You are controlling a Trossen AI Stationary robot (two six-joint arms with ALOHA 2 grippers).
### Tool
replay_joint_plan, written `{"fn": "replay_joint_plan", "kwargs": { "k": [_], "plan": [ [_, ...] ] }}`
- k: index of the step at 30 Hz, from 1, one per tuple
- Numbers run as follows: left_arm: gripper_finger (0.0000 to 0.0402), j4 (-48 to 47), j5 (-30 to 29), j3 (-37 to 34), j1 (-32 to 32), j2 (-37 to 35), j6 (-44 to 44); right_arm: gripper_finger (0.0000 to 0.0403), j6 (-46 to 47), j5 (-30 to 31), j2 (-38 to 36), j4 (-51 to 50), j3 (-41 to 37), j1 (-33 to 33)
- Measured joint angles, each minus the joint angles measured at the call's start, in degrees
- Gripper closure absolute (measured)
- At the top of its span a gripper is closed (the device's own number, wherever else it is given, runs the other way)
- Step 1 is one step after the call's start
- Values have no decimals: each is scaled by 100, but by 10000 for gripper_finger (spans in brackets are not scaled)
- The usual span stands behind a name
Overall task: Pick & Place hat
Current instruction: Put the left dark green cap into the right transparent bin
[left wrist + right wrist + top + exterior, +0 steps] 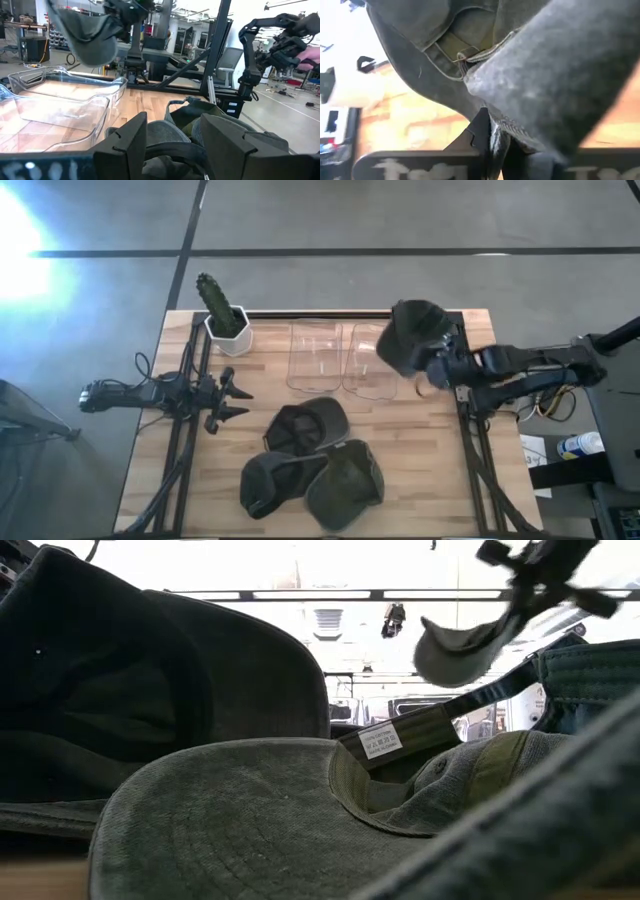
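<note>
My right gripper [432, 368] is shut on a dark green hat [410, 335] held in the air over the far end of the right clear tray [368, 365]. The hat also shows in the low view [460, 645] and the left wrist view [92, 30]. Three more dark green hats [310, 425] [270, 480] [345, 485] lie overlapping on the table's near middle. My left gripper [235, 400] [172, 145] is open and empty at the table's left, pointing toward the pile. My right gripper pinches a stitched edge of the hat [490, 120] between its two fingers [482, 135], coming at a downward slant from the table's right side. The hat is lifted clear of the table and tray, and its body sags below and beyond the fingers. One layer or several, I cannot tell.
A second clear tray [315, 358] stands left of the first. A potted cactus in a white pot [225, 325] stands at the far left. Black frame rails [185, 430] [478, 450] run along both table sides. Bare wood shows at the near right.
</note>
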Motion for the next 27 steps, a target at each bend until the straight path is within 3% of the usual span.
{"fn": "replay_joint_plan", "kwargs": {
  "k": [4,7,10,12,21,27],
  "plan": [
    [223,0,0,-2,0,2,2,390,-1229,-1296,517,1117,-112,-1216],
    [223,0,0,-1,2,0,0,390,-1601,-2132,1045,1017,-104,-1735],
    [223,0,0,-2,1,0,2,390,-1987,-3415,1525,1018,-93,-2094],
    [223,0,0,-2,2,2,0,390,-2160,-3855,1829,1037,-90,-2227],
    [223,0,0,0,0,0,0,381,-2907,-3930,3047,1092,219,-2686],
    [223,0,0,-1,2,0,2,317,-3722,-3683,3439,1034,603,-2784]
  ]
}}
